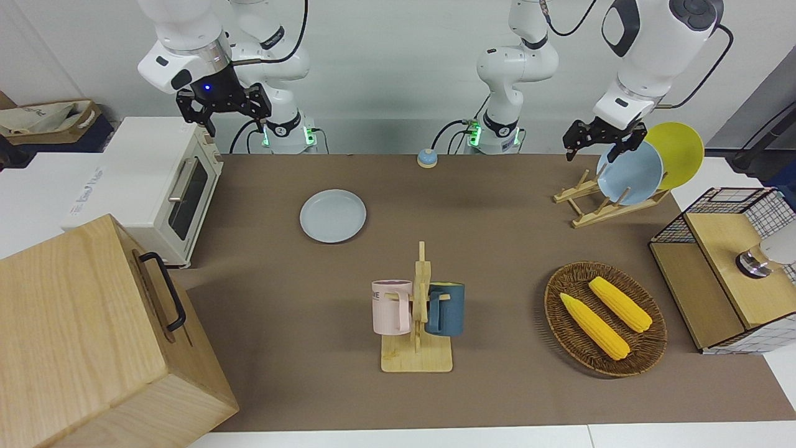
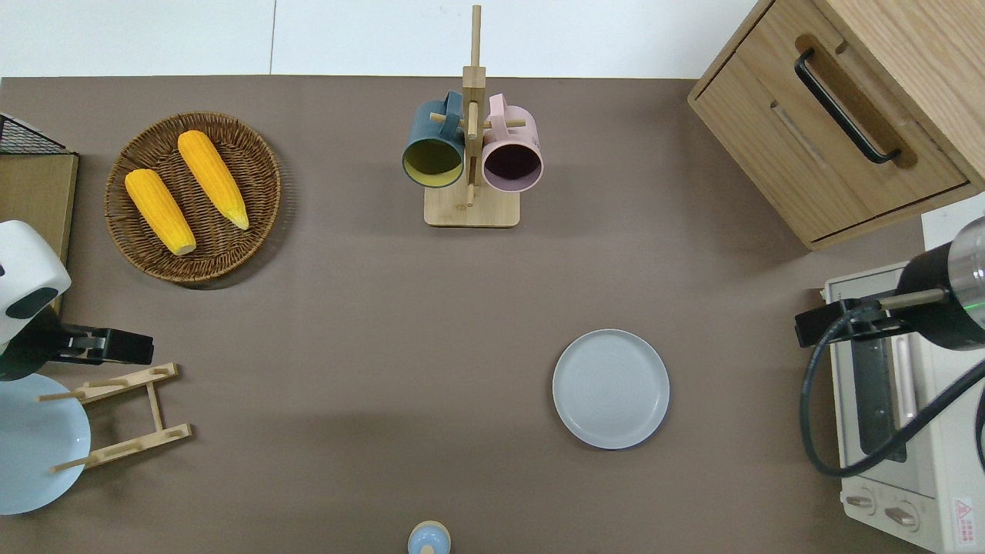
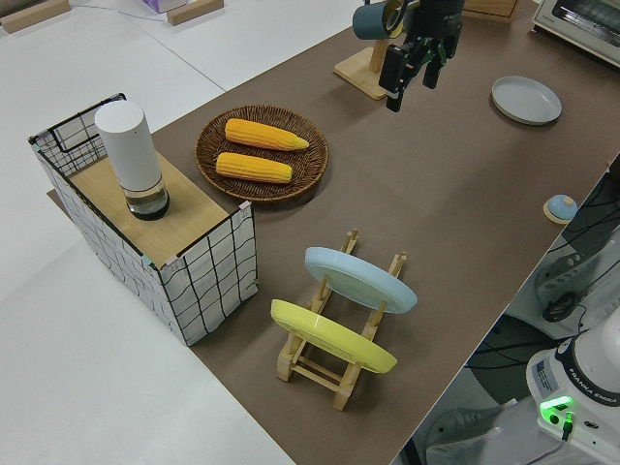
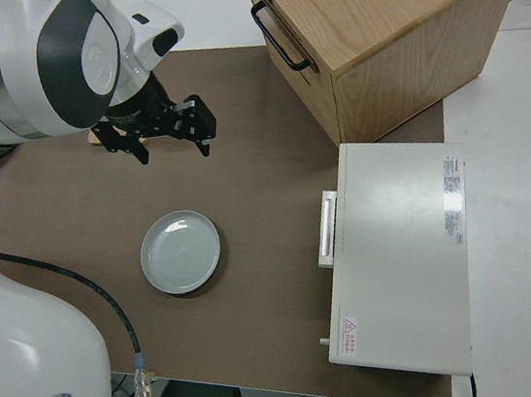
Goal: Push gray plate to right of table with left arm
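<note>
Left hand (image 1: 602, 142) hangs over the wooden plate rack (image 1: 597, 202), fingers apart, holding nothing. Gray plate (image 1: 333, 216) lies flat on the worktop (image 1: 497, 261). Right arm is parked.

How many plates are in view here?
3: the gray plate flat on the table near the toaster oven; a light-blue plate and a yellow plate upright in the wooden rack.

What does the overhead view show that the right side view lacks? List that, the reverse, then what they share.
Overhead only: the wicker basket holding two corn cobs, the dish rack and the left gripper by it. Right side only: the parked right arm's large upper joint. Both: the gray plate flat on the table, the wooden cabinet and the white oven.
</note>
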